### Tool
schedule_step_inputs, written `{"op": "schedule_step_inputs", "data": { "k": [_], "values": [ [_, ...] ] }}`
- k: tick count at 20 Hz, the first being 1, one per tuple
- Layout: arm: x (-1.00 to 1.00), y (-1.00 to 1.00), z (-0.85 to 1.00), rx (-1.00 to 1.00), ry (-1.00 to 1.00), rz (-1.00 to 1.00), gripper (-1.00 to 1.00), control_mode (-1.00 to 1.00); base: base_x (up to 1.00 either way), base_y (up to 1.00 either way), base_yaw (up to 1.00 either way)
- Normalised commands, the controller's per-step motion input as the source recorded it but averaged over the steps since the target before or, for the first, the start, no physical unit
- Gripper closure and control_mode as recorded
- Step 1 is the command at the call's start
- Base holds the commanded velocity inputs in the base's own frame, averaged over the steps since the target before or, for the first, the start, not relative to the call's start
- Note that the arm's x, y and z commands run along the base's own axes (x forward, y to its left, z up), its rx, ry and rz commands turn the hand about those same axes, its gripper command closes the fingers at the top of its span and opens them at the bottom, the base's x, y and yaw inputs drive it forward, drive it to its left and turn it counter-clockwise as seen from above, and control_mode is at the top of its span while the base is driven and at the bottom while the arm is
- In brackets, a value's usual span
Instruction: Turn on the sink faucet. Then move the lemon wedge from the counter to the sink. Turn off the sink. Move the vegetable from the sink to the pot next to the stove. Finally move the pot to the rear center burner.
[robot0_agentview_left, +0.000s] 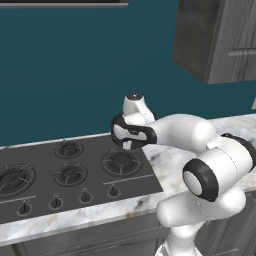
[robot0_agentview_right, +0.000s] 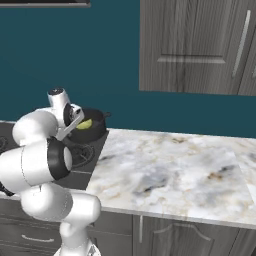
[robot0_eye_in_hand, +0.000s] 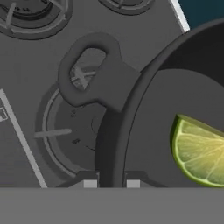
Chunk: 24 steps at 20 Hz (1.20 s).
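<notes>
My gripper (robot0_eye_in_hand: 111, 183) is shut on the near rim of the dark pot (robot0_eye_in_hand: 144, 131). A yellow-green lemon wedge (robot0_eye_in_hand: 199, 153) lies inside the pot on its floor. The pot's loop handle (robot0_eye_in_hand: 89, 72) sticks out over a ringed burner (robot0_eye_in_hand: 65, 131) of the black stove (robot0_agentview_left: 75, 172). In the right base view the pot (robot0_agentview_right: 95, 127) with the wedge (robot0_agentview_right: 85, 124) is at the stove's back right corner, beside the marble counter (robot0_agentview_right: 170, 165), with the gripper (robot0_agentview_right: 70, 131) at its left rim. In the left base view the gripper (robot0_agentview_left: 127, 145) points down behind the front right burner (robot0_agentview_left: 121, 161).
The rear center burner (robot0_agentview_left: 68, 148) lies left of the hand. A row of knobs (robot0_agentview_left: 85, 196) runs along the stove's front. Grey wall cabinets (robot0_agentview_right: 195, 45) hang above the counter. A teal wall (robot0_agentview_left: 75, 75) stands behind the stove.
</notes>
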Motion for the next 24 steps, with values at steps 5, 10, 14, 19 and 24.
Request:
{"op": "schedule_step_inputs", "data": {
  "k": [5, 10, 14, 19, 24],
  "values": [
    [0.02, 1.0, 0.14, 0.0, 0.1, 0.29, 1.0, -1.0, 0.0, 0.0, 0.0],
    [0.03, 1.0, 0.05, -0.01, 0.08, 0.27, 1.0, -1.0, 0.0, 0.0, 0.0],
    [0.16, 0.97, 0.0, -0.03, 0.04, 0.23, 1.0, -1.0, 0.0, 0.0, 0.0],
    [0.34, 0.77, -0.04, -0.04, 0.0, 0.16, 1.0, -1.0, 0.0, 0.0, 0.0],
    [0.53, 0.24, -0.18, -0.05, 0.0, 0.02, 1.0, -1.0, 0.0, 0.0, 0.0]
  ]
}}
